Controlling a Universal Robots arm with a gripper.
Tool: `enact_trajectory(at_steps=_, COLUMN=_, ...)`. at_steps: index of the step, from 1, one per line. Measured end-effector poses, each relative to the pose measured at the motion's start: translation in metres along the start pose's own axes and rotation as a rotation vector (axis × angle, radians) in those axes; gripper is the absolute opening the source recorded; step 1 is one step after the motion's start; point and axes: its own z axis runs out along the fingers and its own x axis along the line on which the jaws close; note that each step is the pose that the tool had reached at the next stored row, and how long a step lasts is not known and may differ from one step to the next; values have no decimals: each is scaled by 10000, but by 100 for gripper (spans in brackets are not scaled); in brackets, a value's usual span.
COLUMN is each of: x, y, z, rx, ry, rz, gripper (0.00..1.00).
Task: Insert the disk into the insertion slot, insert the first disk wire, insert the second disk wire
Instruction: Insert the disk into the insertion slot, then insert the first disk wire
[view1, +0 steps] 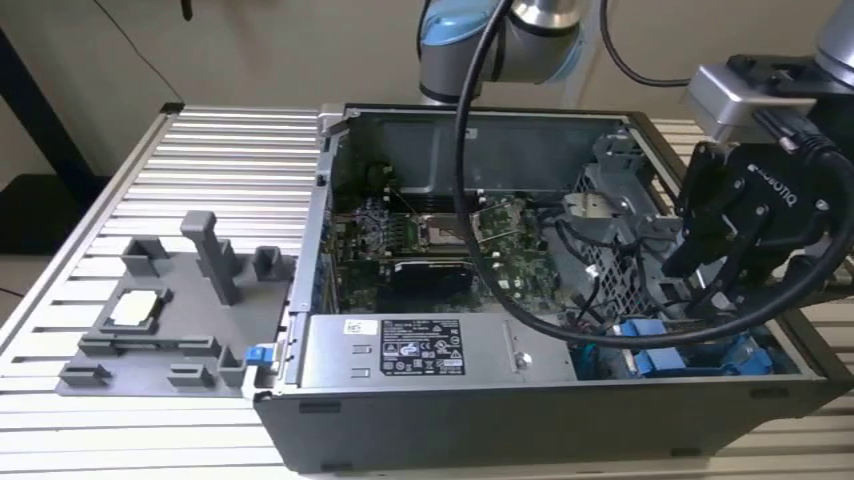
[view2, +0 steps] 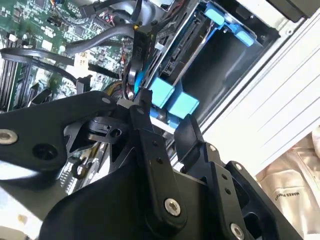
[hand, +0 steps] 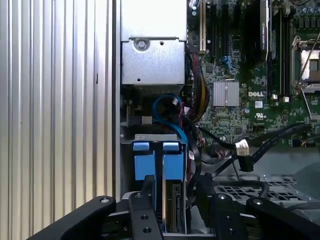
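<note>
One step appears done: the flat silver-grey disk in its bright blue plastic carrier sits in the grey perforated-metal insertion slot. The black gripper, fingers part open, is above and beside it. Whether the looped blue disk wire is seated is unclear.

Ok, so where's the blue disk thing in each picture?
Exterior view: the disk sits low at the exterior view's right, under the gripper.
Second wrist view: the disk is just past the gripper.
First wrist view: the disk lies between the gripper and the silver box.
Shared landmark: the green board beside it.
</note>
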Motion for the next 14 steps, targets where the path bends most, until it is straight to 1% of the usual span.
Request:
enact_trajectory(at_steps=4, x=-3, y=11, z=-174, rx=0, ry=12, rz=0, gripper=47)
enact_trajectory(at_steps=6, x=-5, y=13, z=-214, rx=0, ry=23, rz=1, gripper=47)
enact_trajectory(at_steps=7, x=-8, y=14, z=-215, rx=10, ry=22, rz=-1, gripper=47)
enact_trajectory(at_steps=8, x=-10, y=19, z=-214, rx=75, ry=20, rz=-3, gripper=47)
enact_trajectory(at_steps=10, x=-12, y=31, z=-214, rx=428, ry=3, rz=-8, gripper=47)
enact_trajectory(at_steps=14, x=-15, y=47, z=-214, rx=1153, ry=-84, rz=-22, gripper=47)
